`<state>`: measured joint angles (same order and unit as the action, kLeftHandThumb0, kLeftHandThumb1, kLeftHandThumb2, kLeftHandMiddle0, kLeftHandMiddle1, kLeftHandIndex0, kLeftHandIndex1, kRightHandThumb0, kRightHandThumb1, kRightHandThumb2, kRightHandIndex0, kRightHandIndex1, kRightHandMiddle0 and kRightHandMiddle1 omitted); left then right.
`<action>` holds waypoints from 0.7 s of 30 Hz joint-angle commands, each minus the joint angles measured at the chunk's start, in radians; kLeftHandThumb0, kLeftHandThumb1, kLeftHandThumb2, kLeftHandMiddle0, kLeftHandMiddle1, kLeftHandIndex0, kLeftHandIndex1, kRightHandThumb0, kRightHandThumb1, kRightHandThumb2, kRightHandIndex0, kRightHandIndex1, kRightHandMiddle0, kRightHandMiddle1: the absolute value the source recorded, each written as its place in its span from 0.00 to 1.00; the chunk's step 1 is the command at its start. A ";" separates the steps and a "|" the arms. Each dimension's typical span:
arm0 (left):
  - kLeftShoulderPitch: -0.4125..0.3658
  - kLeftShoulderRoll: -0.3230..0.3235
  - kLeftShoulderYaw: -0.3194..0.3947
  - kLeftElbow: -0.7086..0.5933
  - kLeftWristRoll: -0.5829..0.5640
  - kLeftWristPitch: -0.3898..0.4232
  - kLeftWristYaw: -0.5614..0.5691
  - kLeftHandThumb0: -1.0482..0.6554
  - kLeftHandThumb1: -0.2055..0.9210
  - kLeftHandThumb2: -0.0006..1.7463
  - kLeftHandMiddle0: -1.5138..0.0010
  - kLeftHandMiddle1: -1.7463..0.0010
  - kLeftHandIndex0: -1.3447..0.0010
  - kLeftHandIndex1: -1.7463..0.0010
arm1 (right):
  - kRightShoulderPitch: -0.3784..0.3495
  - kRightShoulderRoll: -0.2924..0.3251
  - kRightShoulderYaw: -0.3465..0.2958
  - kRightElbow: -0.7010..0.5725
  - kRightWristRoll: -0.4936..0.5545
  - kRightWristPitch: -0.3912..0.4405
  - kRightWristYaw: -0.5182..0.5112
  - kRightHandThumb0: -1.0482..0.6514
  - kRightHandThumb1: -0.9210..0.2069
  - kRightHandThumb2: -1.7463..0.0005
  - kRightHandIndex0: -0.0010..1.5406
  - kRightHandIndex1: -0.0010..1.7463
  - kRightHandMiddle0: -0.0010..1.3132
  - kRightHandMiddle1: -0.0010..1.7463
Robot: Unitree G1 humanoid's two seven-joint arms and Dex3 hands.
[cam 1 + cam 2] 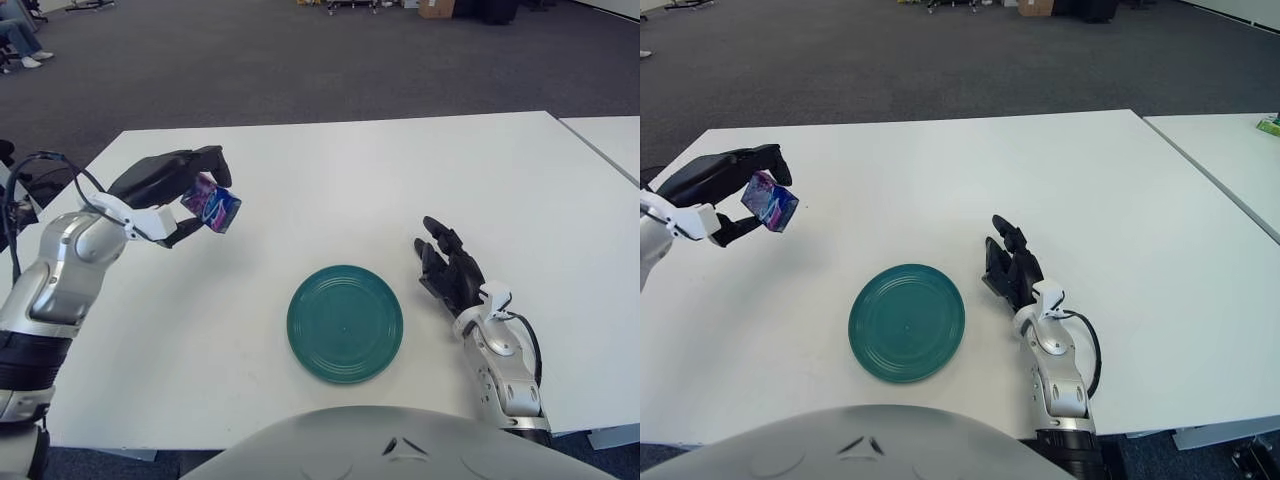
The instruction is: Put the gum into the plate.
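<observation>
Your left hand (170, 190) grips the gum (212, 208), a small purple and blue pack pinched between the upper fingers and the thumb below, and it hangs in the air above the white worktop (330, 180), clear of the surface. That high pinch makes sense for a carry: the pack sticks out past the fingertips, so you can likely drop it without the hand having to touch the plate. The green plate (345, 322) lies flat near the front edge, at about 4 o'clock from the gum and well apart from it, so the crossing is not yet done. The pack sits tilted, its printed broad face turned toward the camera and somewhat upward; its long axis seems to run from 10 o'clock to 4 o'clock, the free end aimed roughly at the plate. Your right hand (452, 272) shows just beside the plate at its 3 o'clock, fingers loosely spread and holding nothing.
</observation>
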<state>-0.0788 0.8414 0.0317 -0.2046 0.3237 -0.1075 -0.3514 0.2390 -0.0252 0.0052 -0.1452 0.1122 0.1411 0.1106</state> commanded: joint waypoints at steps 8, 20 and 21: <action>0.001 -0.054 -0.018 -0.169 0.025 0.097 -0.066 0.62 0.30 0.88 0.51 0.02 0.59 0.00 | 0.001 -0.002 0.001 0.051 -0.002 0.036 -0.001 0.23 0.00 0.51 0.11 0.00 0.00 0.23; -0.050 -0.178 -0.164 -0.390 0.095 0.232 -0.150 0.62 0.29 0.88 0.50 0.03 0.59 0.00 | -0.009 0.003 0.012 0.068 0.000 0.023 0.010 0.23 0.00 0.51 0.11 0.00 0.00 0.21; -0.048 -0.183 -0.167 -0.394 0.098 0.232 -0.151 0.62 0.30 0.87 0.51 0.03 0.59 0.00 | -0.008 0.004 0.014 0.068 -0.001 0.022 0.009 0.23 0.00 0.51 0.11 0.00 0.00 0.21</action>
<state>-0.1077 0.6712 -0.1223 -0.5787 0.4027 0.1080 -0.4925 0.2127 -0.0255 0.0124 -0.1135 0.1103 0.1282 0.1196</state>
